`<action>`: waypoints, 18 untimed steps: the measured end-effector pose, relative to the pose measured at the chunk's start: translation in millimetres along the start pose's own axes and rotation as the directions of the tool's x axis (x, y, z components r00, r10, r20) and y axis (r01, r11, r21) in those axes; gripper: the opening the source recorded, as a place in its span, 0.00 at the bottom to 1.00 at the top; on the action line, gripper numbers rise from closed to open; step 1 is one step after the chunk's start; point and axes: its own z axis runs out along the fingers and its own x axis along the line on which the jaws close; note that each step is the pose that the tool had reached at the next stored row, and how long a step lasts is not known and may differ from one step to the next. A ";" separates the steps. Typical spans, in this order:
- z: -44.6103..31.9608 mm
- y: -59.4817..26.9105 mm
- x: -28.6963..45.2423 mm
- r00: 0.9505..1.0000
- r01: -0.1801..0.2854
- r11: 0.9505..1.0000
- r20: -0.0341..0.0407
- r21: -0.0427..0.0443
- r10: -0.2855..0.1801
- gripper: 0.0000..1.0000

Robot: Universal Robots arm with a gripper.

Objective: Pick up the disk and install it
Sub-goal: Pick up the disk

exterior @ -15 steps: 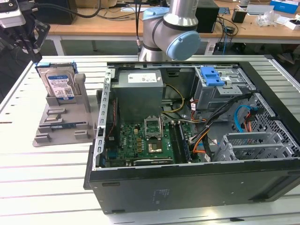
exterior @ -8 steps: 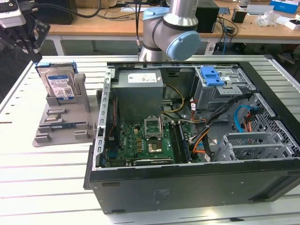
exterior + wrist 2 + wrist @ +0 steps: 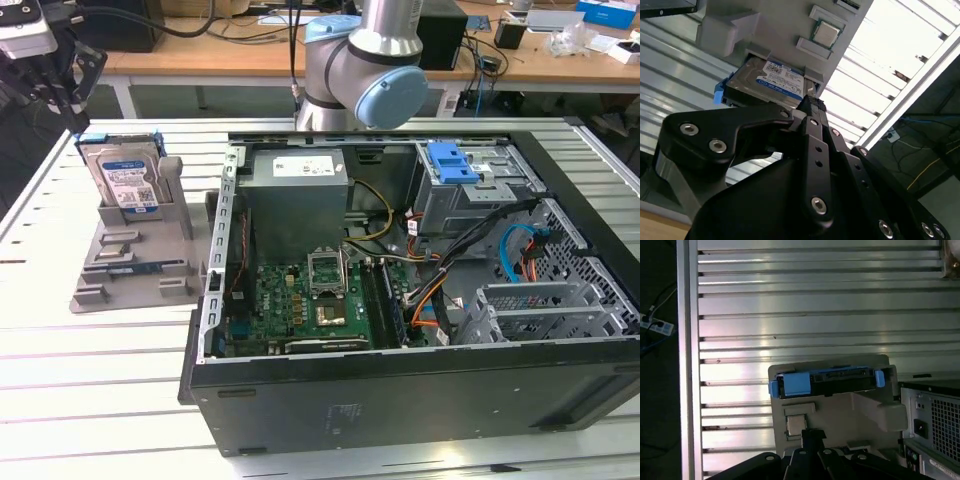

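While the disk (image 3: 122, 178) stands upright in the grey stand (image 3: 130, 262), exterior view's left | gripper (image 3: 62, 95) hovers near, holding nothing, opening cannot be told | best squared to the disk's long edges before gripping.

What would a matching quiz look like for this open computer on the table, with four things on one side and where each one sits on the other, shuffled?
Things:
1. disk
2. grey box with white sticker
3. blue latch
4. green circuit board

Places:
A. on top of the grey cage inside the case
B. lying flat on the case floor
C. upright in the grey stand, outside the case
D. in the case's far corner, toward the exterior view's left

Pairs: 1-C, 2-D, 3-A, 4-B.
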 end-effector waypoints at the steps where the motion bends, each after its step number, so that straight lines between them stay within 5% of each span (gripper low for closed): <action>1: 0.0 0.0 0.0 0.999 0.054 0.999 -0.002 -0.001 -0.054 0.10; 4: 0.0 0.0 0.0 0.992 0.124 0.992 -0.004 -0.003 -0.124 0.10; 9: 0.0 0.0 0.0 0.965 0.260 0.966 -0.007 -0.007 -0.260 0.10; 13: 0.0 0.0 0.0 0.953 0.303 0.953 -0.008 -0.009 -0.303 0.10; 16: 0.0 0.0 0.0 0.930 0.366 0.930 -0.010 -0.011 -0.367 0.10; 18: 0.0 0.0 0.0 0.922 0.386 0.923 -0.010 -0.012 -0.386 0.10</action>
